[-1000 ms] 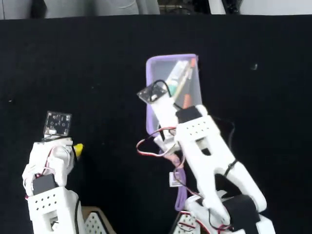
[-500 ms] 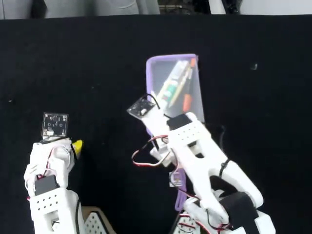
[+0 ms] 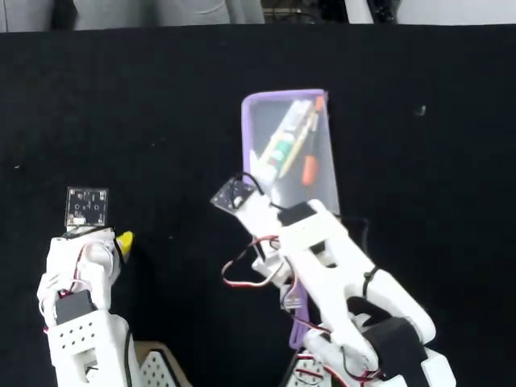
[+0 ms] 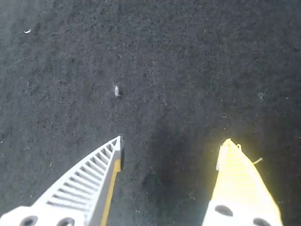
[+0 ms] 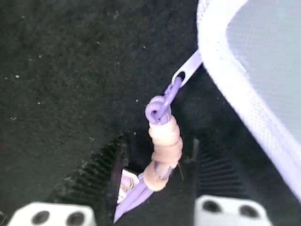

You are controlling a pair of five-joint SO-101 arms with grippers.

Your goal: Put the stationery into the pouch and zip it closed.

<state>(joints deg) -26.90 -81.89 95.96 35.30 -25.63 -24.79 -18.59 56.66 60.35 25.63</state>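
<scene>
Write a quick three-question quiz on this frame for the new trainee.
1. True or false: the left tool is shut on a pen.
2. Where is the stationery? A) in a tray B) inside the pouch C) in the left tool
3. Fill in: the beaded zip pull lies between the fingers of the ___ tool.

Key: 1 false, it is open over bare black cloth; 2 B; 3 right tool.
</scene>
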